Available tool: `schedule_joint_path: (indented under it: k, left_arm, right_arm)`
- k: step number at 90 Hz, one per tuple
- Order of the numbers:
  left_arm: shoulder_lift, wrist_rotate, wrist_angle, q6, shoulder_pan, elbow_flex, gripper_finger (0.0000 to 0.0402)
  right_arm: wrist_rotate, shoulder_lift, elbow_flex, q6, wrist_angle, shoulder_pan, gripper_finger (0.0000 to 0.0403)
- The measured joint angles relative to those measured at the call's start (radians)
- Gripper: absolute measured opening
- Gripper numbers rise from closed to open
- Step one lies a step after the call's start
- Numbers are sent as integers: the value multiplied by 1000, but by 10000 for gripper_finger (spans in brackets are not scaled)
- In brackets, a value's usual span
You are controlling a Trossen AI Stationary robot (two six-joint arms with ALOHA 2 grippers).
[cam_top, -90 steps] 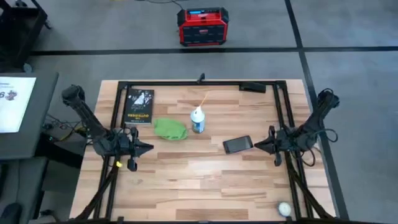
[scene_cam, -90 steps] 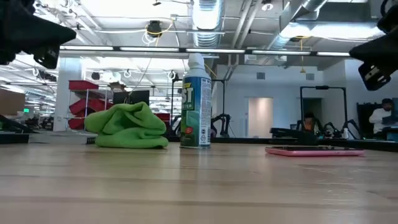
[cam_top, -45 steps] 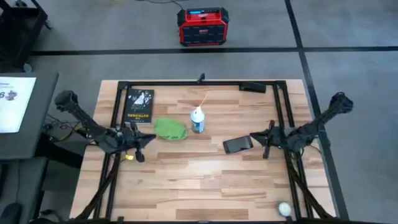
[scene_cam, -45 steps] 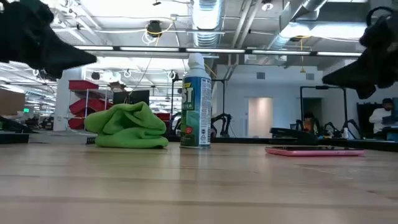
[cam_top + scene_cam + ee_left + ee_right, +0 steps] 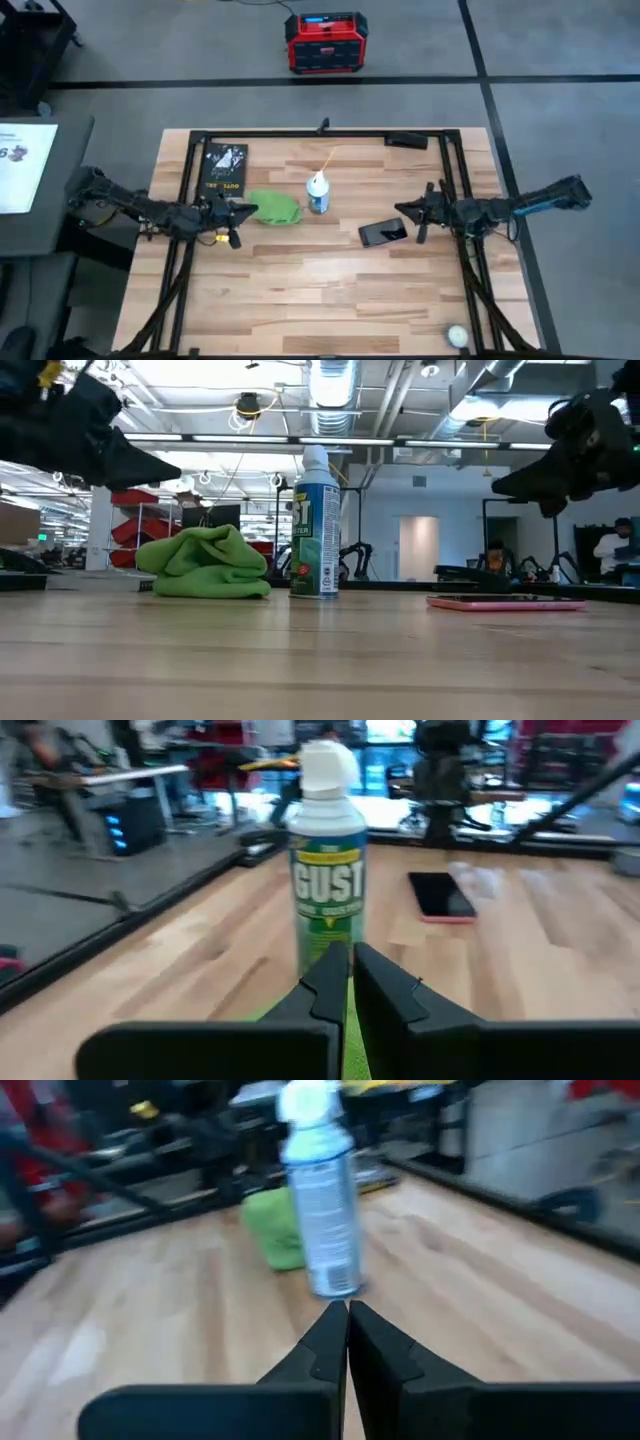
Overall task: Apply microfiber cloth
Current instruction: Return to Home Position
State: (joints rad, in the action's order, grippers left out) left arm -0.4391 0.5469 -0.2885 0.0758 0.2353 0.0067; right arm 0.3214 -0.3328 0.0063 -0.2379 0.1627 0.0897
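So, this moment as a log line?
left gripper shut, raised by microfiber cloth | right gripper shut, raised by phone | cloth bunched beside spray can

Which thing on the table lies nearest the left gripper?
The green cloth, crumpled just ahead of the left gripper; the book, the spray can and the phone all lie farther from it.

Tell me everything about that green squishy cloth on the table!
The microfiber cloth is bright lime green and looks soft. It lies crumpled in a lumpy heap on the wooden table, between the black book and the spray can, with a gap before the can. The left tool hangs above its edge; nothing holds it.
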Motion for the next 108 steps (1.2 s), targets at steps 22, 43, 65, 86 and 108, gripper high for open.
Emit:
schedule_joint_path:
  k: [22, 43, 65, 86, 108]
  left_arm:
    - [17, -394, -119, -26, -277, 0, 0]
    - [60, -577, -180, -22, -447, 0, 0]
    - [209, -622, 21, 16, -490, 0, 0]
    - [440, -629, 241, 27, -489, 0, 0]
    - [436, -621, 259, 16, -488, 0, 0]
  right_arm:
    - [-370, -1, 0, 0, 7, -272, 0]
    - [-494, 1, -1, 1, 69, -373, 0]
    - [-510, 1, -1, 3, 25, -395, 0]
    - [-509, 1, -2, 3, 25, -394, 0]
    - [-508, 2, -2, 3, 23, -394, 0]
